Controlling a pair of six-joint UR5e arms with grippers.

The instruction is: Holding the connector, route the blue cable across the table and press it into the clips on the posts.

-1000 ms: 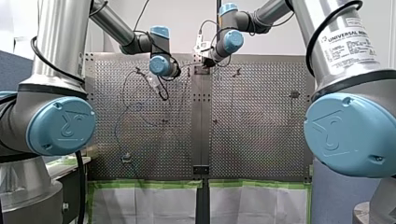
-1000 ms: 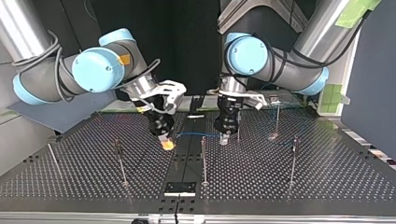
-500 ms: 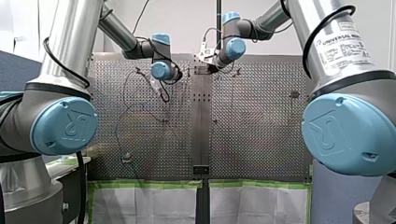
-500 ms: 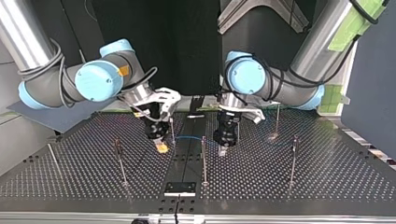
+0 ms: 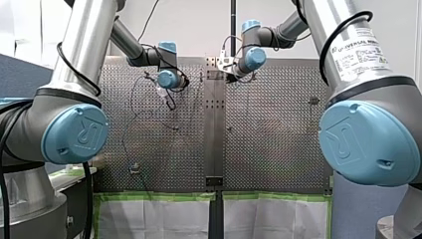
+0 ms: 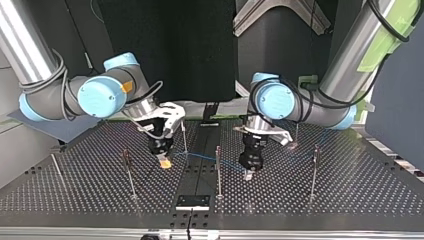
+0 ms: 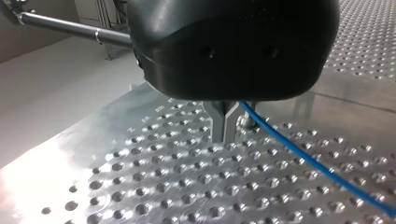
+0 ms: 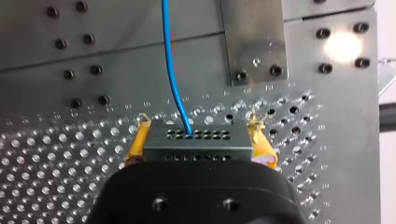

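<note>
With right gripper (image 8: 198, 137), held grey connector (image 8: 196, 143) clamped between yellow pads (image 8: 135, 144).
With left gripper (image 7: 224, 127), held metal fingers (image 7: 217, 120) pinched together, blue cable (image 7: 299, 154) just beside.

**Top view.** Three posts stand in a row across the lower half: left post (image 6: 128, 172), middle post (image 6: 218, 172) and right post (image 6: 313, 172). A back-left post (image 6: 184, 137) and a back-right post (image 6: 297, 131) rise behind them, and a leaning rod (image 6: 56, 167) stands at far left. The cable (image 6: 202, 157) spans low from the connector (image 8: 196, 140) in my right gripper (image 6: 163, 162) to my left gripper (image 6: 248, 174), barring the centre. Open table (image 6: 80, 195) lies between the row's posts and along the bottom edge, save a plate (image 6: 192, 201) at bottom centre.
</note>
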